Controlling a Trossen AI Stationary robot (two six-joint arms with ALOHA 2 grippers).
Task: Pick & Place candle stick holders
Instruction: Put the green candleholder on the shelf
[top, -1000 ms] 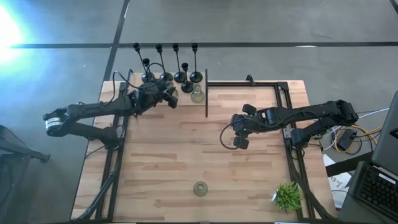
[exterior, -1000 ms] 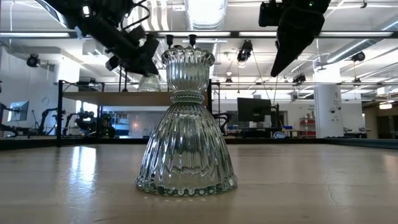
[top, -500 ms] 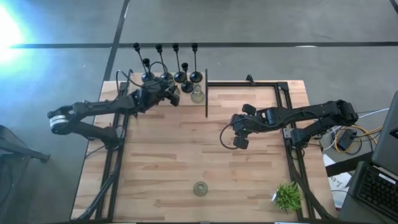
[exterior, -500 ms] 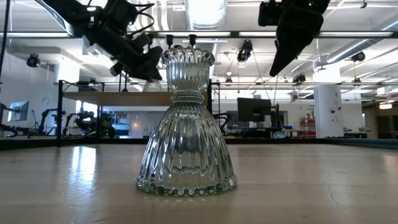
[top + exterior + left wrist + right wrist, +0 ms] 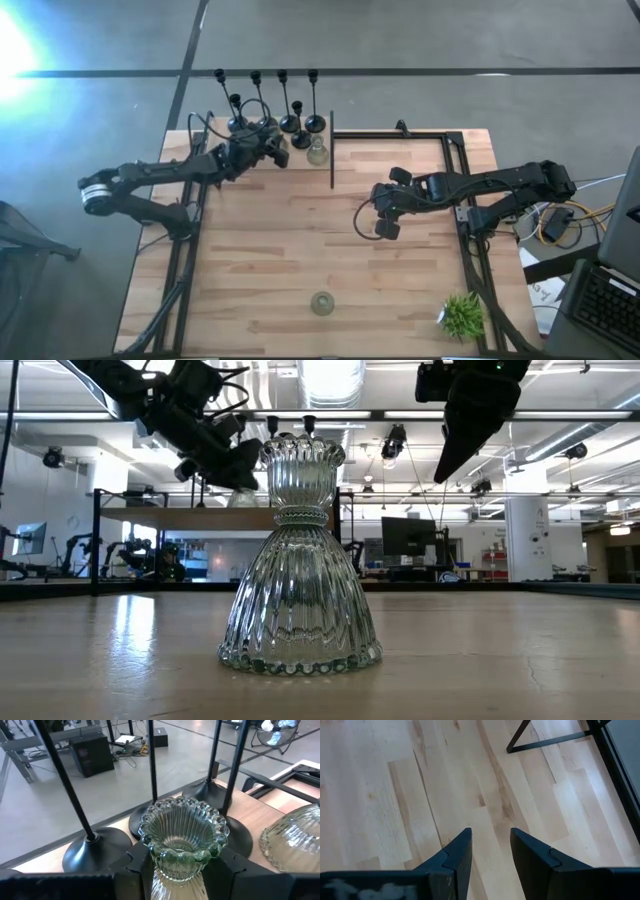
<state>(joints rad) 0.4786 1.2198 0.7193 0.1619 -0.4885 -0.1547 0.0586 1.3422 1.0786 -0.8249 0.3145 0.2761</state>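
My left gripper (image 5: pixel 276 151) is at the table's far left, shut on a clear-greenish glass candle holder (image 5: pixel 183 836), just in front of the row of black candle stick holders (image 5: pixel 270 105) with round bases and thin stems. A second glass holder (image 5: pixel 317 152) stands on its base beside it and also shows in the left wrist view (image 5: pixel 295 840). A third glass holder (image 5: pixel 321 302) stands on its wide base near the front edge, filling the low view (image 5: pixel 300 560). My right gripper (image 5: pixel 386 218) hangs open and empty over the table's middle right. My left gripper pinches the glass holder's narrow neck (image 5: pixel 176 876), just under its beaded cup, between its two fingers (image 5: pixel 134 866), one on each side. The fingers come level from the table's near left. The holder stands upright, cup opening up; its base is hidden below the fingers.
A thin black bar (image 5: pixel 332 150) of a frame stands upright just right of the second glass holder. A small green spiky plant (image 5: pixel 462 315) sits at the near right corner. Bare wood (image 5: pixel 300 240) lies between the arms.
My left gripper has carried the glass holder a little toward the table's far edge, closer to the black holders, keeping it upright. My right arm has kept still.
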